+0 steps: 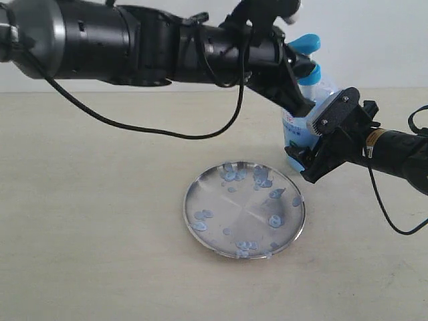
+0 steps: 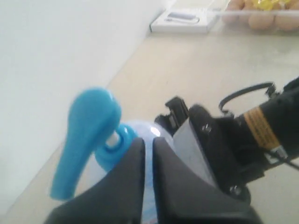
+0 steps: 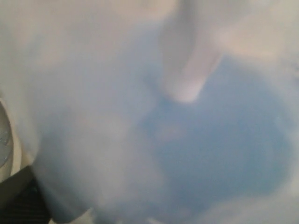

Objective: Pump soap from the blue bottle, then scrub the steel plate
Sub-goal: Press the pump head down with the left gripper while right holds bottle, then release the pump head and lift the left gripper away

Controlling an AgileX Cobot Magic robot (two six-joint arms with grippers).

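At the frame's upper right the right gripper (image 1: 301, 152) pinches the upright blue bottle (image 1: 295, 131); the left gripper (image 2: 149, 143), fingers pressed nearly together, sits just beneath its pump head (image 1: 304, 45); the steel plate (image 1: 244, 231) lies at the lower middle.

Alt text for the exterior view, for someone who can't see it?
At the blue bottle on a beige table, the robot's right gripper grips its body and the left gripper sits beside its pump head. Nearby lies the steel plate, dotted with blue spots.
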